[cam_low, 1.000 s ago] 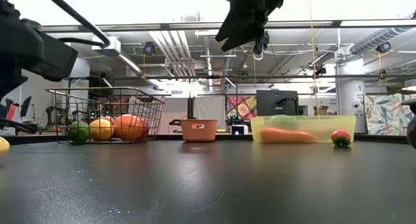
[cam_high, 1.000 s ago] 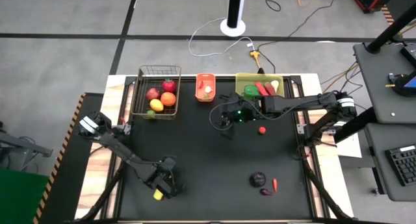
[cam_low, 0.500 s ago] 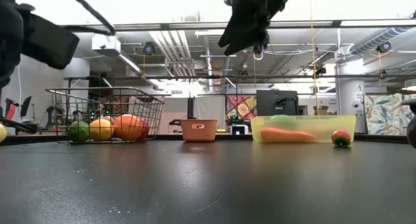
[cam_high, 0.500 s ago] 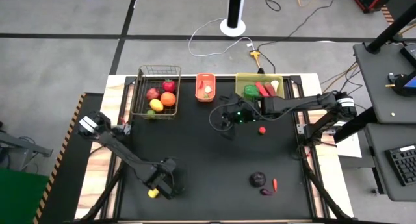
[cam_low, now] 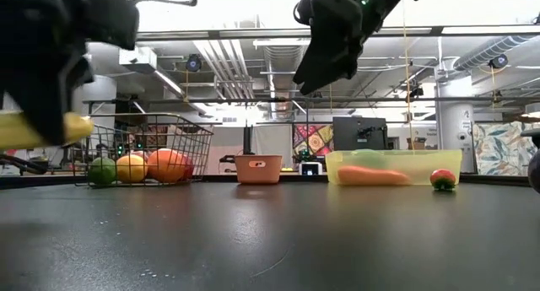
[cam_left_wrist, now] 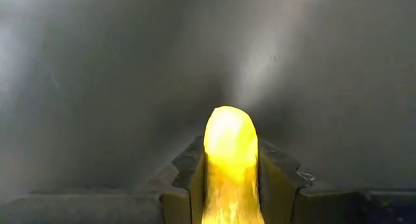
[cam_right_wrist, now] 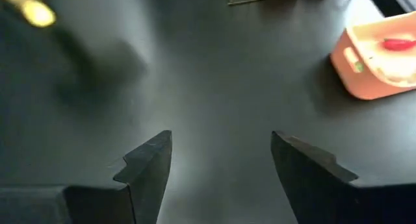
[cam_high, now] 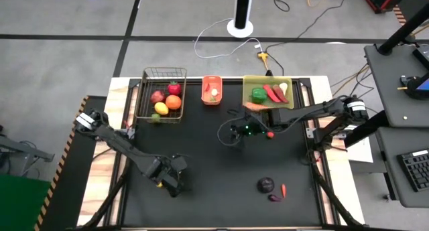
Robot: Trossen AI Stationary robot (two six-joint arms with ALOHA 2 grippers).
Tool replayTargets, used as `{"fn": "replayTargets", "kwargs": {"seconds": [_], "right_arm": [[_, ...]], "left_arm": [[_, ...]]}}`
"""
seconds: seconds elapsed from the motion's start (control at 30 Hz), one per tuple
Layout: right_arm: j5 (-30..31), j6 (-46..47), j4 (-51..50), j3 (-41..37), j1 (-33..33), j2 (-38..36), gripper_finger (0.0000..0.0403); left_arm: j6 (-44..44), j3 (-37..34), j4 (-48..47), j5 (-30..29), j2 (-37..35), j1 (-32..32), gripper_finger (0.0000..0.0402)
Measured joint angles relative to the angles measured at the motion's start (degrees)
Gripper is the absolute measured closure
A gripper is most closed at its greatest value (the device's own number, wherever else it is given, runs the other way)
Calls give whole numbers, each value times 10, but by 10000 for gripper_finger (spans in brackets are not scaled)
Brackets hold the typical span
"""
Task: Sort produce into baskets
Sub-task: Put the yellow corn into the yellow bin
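High view: we find the left gripper (cam_high: 166, 179) low over the near-left part of the black table (cam_high: 214, 164), with the yellow piece hidden beneath it here. The right gripper (cam_high: 236, 132) hangs mid-table, the small red piece (cam_high: 270, 133) just beside its arm. Far beyond the left gripper, by the table's back edge, stand the wire basket (cam_high: 149, 75), the orange basket (cam_high: 212, 80) and the yellow-green bin (cam_high: 268, 80). A dark eggplant (cam_high: 266, 185) and a red chilli (cam_high: 283, 189) lie well off toward the right arm's side.

Low view: the left gripper (cam_low: 46, 114) is lifted off the table, and the yellow piece (cam_low: 38, 131) juts sideways out of it, long axis near level.

Left wrist view: the fingers (cam_left_wrist: 279, 185) are clamped on either flank of the yellow piece (cam_left_wrist: 229, 159). It is elongated, its long axis running forward along the fingers, its rounded tip pointing away from the wrist.

Right wrist view: the right gripper (cam_right_wrist: 221, 159) has its fingers (cam_right_wrist: 146, 169) well apart with nothing between them; the orange basket (cam_right_wrist: 383, 55) lies ahead and to one side.

We judge the step to be pick made, carry pending. Next the left arm needs to bring the piece to mid-table and hand it over to the waiting right gripper.
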Motion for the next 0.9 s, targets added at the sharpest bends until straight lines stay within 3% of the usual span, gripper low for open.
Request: {"fn": "replayTargets", "kwargs": {"seconds": [0.23,0.43,0.7,0.9], "right_arm": [[0,19,74,-57,30,0,144],[-1,-5,193,-108,56,0,134],[-3,-88,464,-171,83,22,125],[-7,-137,575,-167,86,59,115]], "left_arm": [[126,0,7,-85,-83,46,315],[275,0,107,-174,-186,51,315],[504,0,281,-196,-246,54,315],[610,-12,372,-192,-241,61,315]]}}
